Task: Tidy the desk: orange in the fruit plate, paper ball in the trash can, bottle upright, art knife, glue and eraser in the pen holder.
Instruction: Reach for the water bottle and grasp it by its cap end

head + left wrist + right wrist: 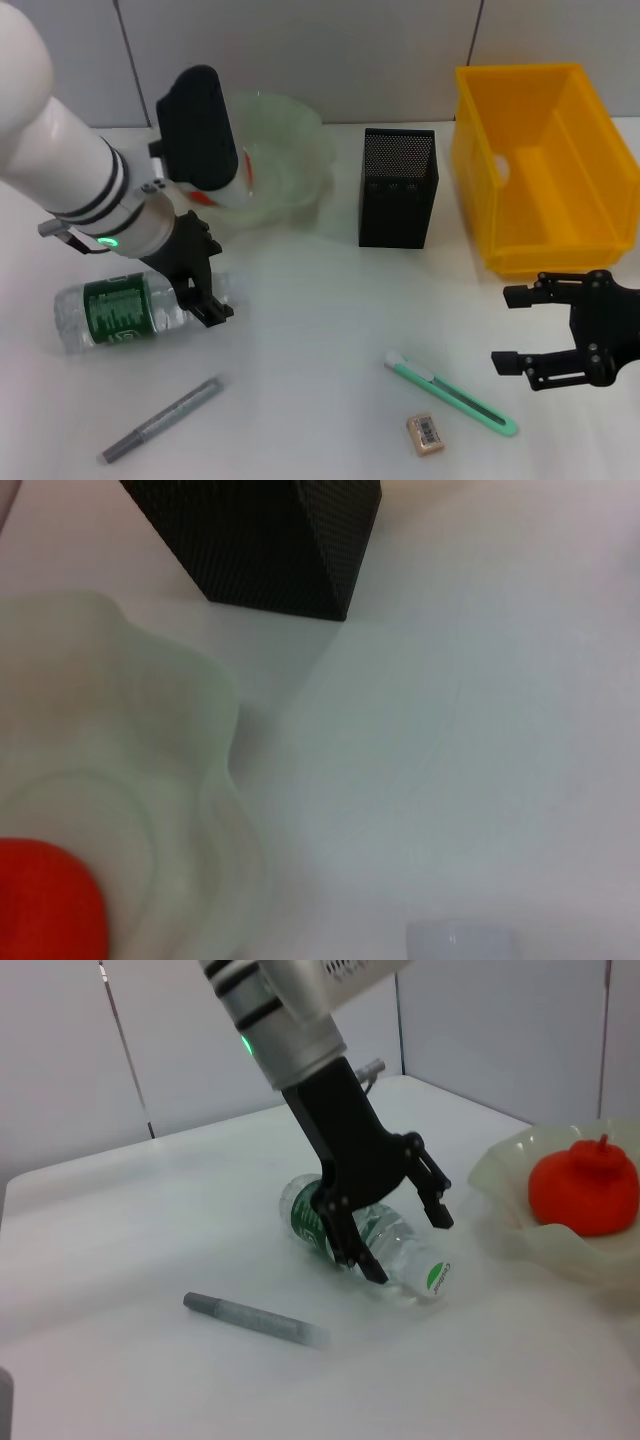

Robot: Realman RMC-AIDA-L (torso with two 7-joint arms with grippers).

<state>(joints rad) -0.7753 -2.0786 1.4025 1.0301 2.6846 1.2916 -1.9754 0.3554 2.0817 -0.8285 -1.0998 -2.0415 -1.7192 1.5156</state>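
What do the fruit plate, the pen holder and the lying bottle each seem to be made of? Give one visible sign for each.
Fruit plate: probably translucent pale green plastic or glass, since its wavy rim lets light through. Pen holder: likely black metal mesh, matt, with a fine grid of holes. Bottle: clear thin plastic, glossy, with a green printed label; the left gripper straddles it, open.

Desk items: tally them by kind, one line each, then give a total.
Containers: 3 (fruit plate, pen holder, yellow bin)
Fruit: 1 (orange)
Bottles: 1 (bottle)
Stationery: 3 (art knife, eraser, glue)
Total: 8
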